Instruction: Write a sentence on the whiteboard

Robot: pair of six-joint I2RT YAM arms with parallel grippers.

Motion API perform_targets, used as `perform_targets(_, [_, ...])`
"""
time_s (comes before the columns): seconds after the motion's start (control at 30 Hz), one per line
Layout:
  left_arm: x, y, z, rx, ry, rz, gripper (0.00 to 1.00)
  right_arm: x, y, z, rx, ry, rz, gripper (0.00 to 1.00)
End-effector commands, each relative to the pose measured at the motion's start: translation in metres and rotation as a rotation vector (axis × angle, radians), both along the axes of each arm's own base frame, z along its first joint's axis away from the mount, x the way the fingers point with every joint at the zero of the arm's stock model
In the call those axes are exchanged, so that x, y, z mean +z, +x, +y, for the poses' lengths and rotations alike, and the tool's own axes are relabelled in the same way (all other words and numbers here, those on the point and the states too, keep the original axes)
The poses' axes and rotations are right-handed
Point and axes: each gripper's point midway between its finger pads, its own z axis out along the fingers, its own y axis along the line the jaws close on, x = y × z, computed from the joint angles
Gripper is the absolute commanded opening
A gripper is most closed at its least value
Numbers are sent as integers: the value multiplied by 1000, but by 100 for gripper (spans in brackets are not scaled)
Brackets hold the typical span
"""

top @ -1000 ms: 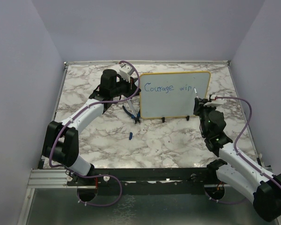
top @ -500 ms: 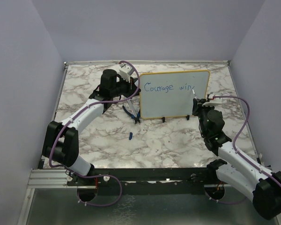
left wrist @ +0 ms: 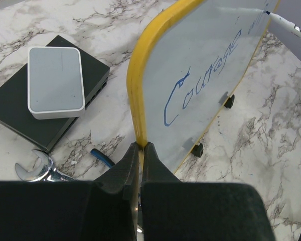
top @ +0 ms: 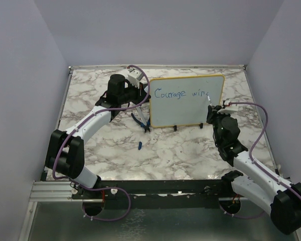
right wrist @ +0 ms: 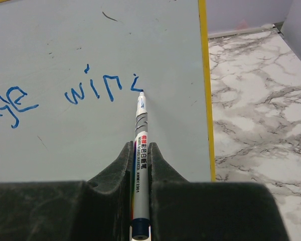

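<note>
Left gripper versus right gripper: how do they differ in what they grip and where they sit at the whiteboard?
The left gripper is shut on the yellow frame of the whiteboard; the right gripper is shut on a marker. The left gripper sits at the board's left edge; the right gripper faces its writing surface near the right edge, marker tip touching after "win". Both have black fingers, closed on something.

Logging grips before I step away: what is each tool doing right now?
Left tool: closed, pinching the whiteboard by its yellow frame.
Right tool: closed, holding the marker.
</note>
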Motion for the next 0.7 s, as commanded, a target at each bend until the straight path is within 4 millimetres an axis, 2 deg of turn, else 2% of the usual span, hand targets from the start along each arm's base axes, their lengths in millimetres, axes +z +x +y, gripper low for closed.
perform_targets(0.0, [7, -6, 1, -10, 6, -23, 0, -4, 4, 3, 11, -16, 40, 1])
perform_targets(0.5, [7, -5, 1, -9, 5, -21, 0, -4, 3, 19, 114, -46, 35, 1])
perform_targets(0.67, [7, -5, 1, -9, 4, -20, 0, 1, -1, 12, 83, -32, 12, 1])
